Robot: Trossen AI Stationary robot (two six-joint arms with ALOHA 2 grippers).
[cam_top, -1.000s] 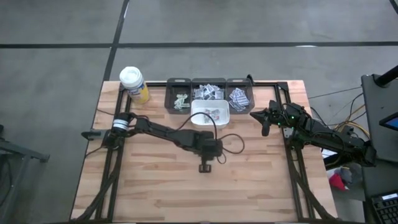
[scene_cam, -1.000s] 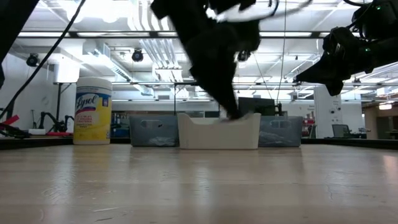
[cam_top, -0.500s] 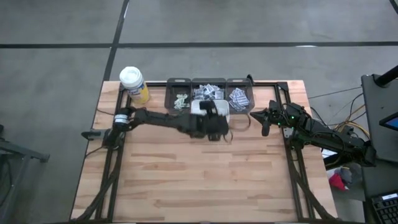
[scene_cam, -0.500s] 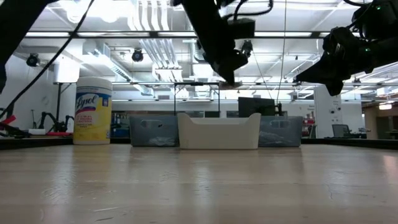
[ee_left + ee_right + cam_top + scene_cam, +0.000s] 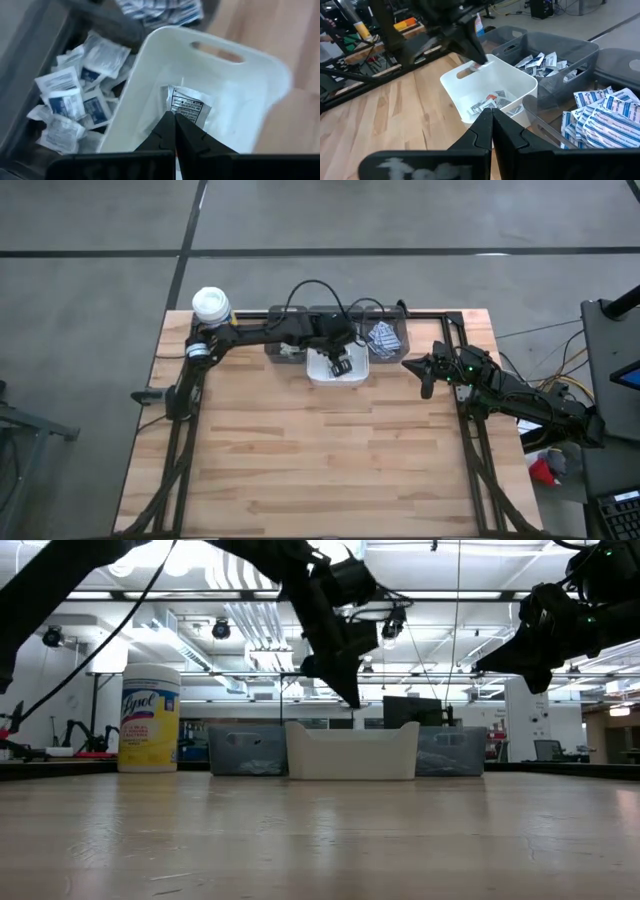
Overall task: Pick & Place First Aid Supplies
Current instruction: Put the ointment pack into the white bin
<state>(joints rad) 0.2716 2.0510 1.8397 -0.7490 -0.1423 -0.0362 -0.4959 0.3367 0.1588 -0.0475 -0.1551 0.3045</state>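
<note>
A white bin [image 5: 362, 372] stands at the table's far middle, in front of three grey bins [image 5: 278, 342] that hold the first aid supplies [image 5: 75, 100], small white packets with blue print. More packets [image 5: 490, 104] lie inside the white bin. My left gripper [image 5: 342, 364] hangs over the white bin, pointing steeply down, shut on one printed white packet [image 5: 187, 104]. The low view shows its tip [image 5: 352, 700] above the bin's rim. My right gripper [image 5: 420, 376] waits shut in the air at the table's right, pointing at the bins. My left gripper pinches one edge of the white packet [image 5: 176, 111] between its two fingertips, coming from above and slanting down. The packet sticks out past the tips, clear of the white bin's floor and over its inside.
A yellow wipes bottle with a white lid [image 5: 212, 310] stands at the far left corner. A black cable [image 5: 310, 288] loops above the left arm. The wooden table [image 5: 320, 470] is bare boards from the white bin to the near edge.
My left gripper has swung from the table's middle toward the far edge and risen, still shut. It now hangs over the white bin, its arm stretched along the far side.
</note>
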